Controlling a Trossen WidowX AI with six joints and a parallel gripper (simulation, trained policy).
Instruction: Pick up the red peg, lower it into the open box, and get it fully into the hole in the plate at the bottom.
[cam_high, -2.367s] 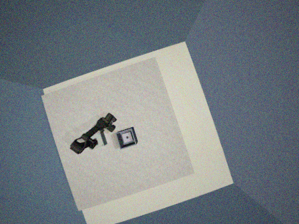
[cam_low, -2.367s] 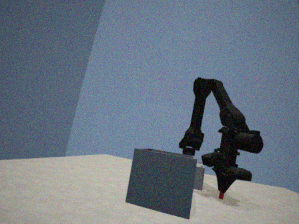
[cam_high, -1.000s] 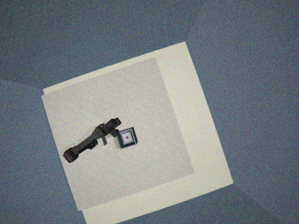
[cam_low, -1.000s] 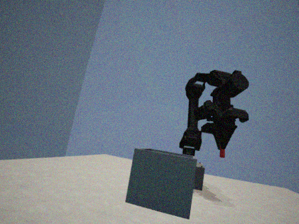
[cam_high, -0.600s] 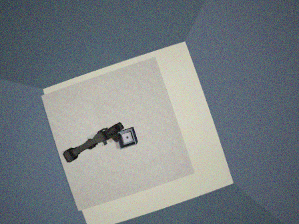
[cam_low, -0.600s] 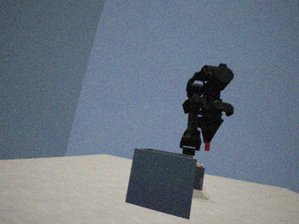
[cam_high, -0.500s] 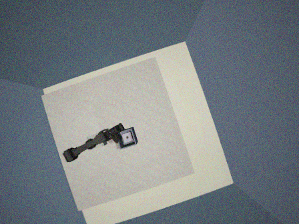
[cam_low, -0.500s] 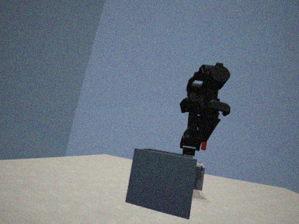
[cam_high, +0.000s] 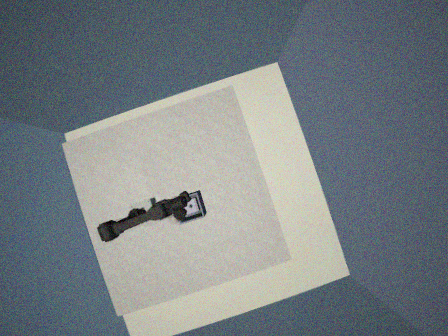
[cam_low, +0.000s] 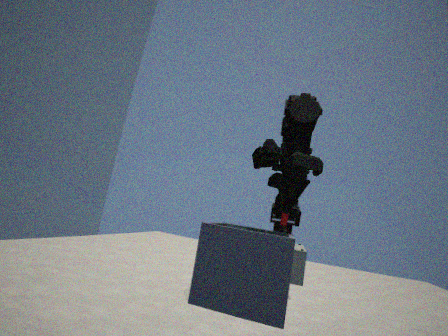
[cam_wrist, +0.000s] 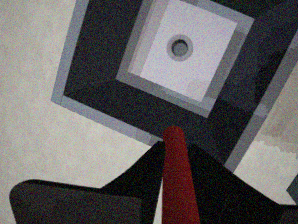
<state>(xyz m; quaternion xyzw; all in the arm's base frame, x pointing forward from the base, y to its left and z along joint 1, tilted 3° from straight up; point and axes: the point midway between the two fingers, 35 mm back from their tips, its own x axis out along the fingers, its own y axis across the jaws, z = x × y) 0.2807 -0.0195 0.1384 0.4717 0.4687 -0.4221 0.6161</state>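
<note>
Top: arm runs from left of centre toward the middle of the frame, its hand end over the upper-left part of the open box, just right of its wrist. Inside the box, the pale plate shows with a dark hole near its middle. Peg not visible from up here.

Exterior: box stands lower centre, walls hide its inside. Gripper is right of centre, at the box's upper right corner in the picture, pointing down. Bit of red peg shows between the fingers, around rim height or a little above. Can't tell from here whether its lower end is past the rim.

Wrist: fingers closed in on the peg, one on each side, bottom centre of frame. Gripper is narrow and has the peg. Its rounded tip overlaps the near wall of the box in the picture; the hole is upper centre, so the peg isn't lined up yet. Would shift toward the hole before going down, else the tip likely catches the rim or the inner ledge.

Handling, my guess: light, stiff, not fragile. Smooth round sides, so it could slip or pivot if it knocks something. Best hold is high on the shaft, square across it, leaving the lower end free for the hole. Deep walls make finger clearance the worry; keep the peg upright and lower slowly.
</note>
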